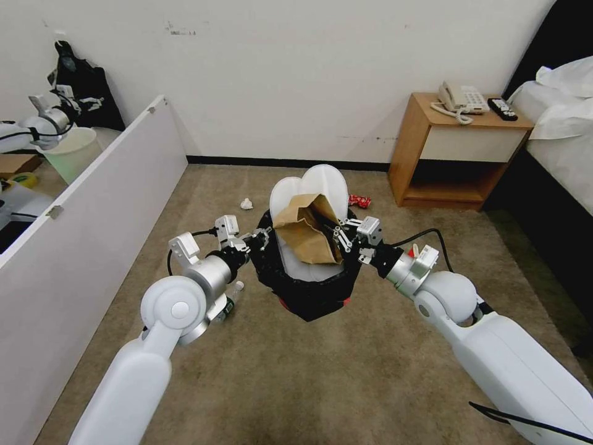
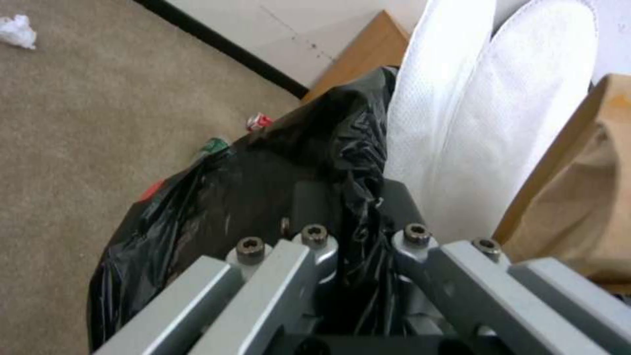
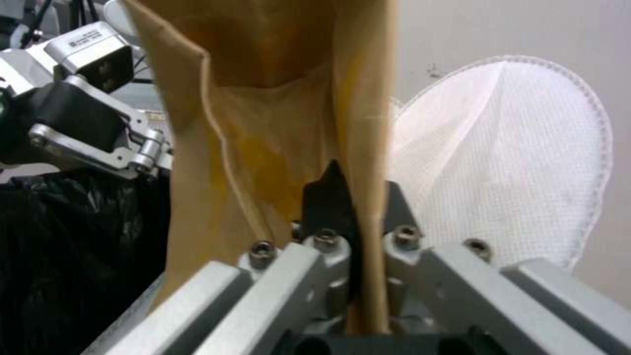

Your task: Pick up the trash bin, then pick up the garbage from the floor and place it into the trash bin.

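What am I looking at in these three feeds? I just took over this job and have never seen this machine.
It is a wheeled robot with two arms. The wide picture comes from its head, looking down; the other two come from cameras on each wrist. The left hand is shut on the rim of the trash bin, pinching its black bag liner and holding it above the carpet. The right hand is shut on a brown paper bag, which sits in the bin beside white slippers. A white paper wad, a crushed red can and a bottle lie on the carpet.
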